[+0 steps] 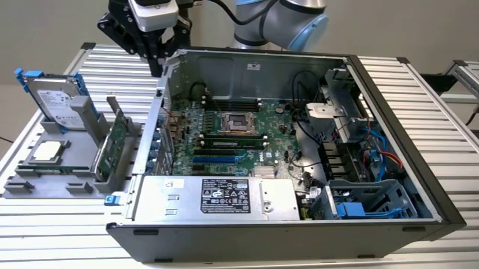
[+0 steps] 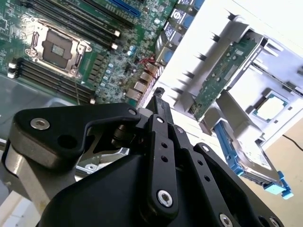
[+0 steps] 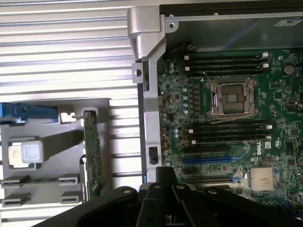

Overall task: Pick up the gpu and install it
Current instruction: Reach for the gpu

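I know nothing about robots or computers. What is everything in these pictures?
Open black-and-grey computer case: one, lying on the table.
Green motherboard: one, inside the case.
Silver power supply box: one, inside the case.
Grey plastic holder: one, at the exterior view's left of the case.
Slim green gpu card: one, standing on edge in the holder.
Silver hard drive in a blue frame: one, upright in the holder.
Small square silver CPU chip: one, flat in the holder.
Ribbed white table: one, under everything.
Grey-and-blue robot arm: one, behind the case.
Black gripper: one, shut, empty, above the case's wall.
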You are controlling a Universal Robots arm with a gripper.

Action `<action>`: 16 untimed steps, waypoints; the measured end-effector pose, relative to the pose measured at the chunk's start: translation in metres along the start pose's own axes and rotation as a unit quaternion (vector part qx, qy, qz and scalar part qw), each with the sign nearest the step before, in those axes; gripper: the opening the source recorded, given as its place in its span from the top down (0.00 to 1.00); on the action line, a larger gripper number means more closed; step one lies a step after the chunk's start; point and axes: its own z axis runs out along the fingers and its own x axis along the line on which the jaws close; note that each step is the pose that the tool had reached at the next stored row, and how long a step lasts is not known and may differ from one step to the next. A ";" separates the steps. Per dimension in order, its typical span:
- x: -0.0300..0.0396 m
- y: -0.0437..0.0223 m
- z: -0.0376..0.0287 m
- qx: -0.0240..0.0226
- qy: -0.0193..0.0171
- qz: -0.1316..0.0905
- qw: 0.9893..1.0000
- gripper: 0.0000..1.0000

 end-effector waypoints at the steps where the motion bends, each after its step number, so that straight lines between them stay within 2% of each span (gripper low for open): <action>1: 0.0014 -0.0001 0.0000 0.000 0.000 0.000 1.000 1.00; 16: 0.0250 -0.0018 -0.0006 0.000 0.000 0.000 1.000 1.00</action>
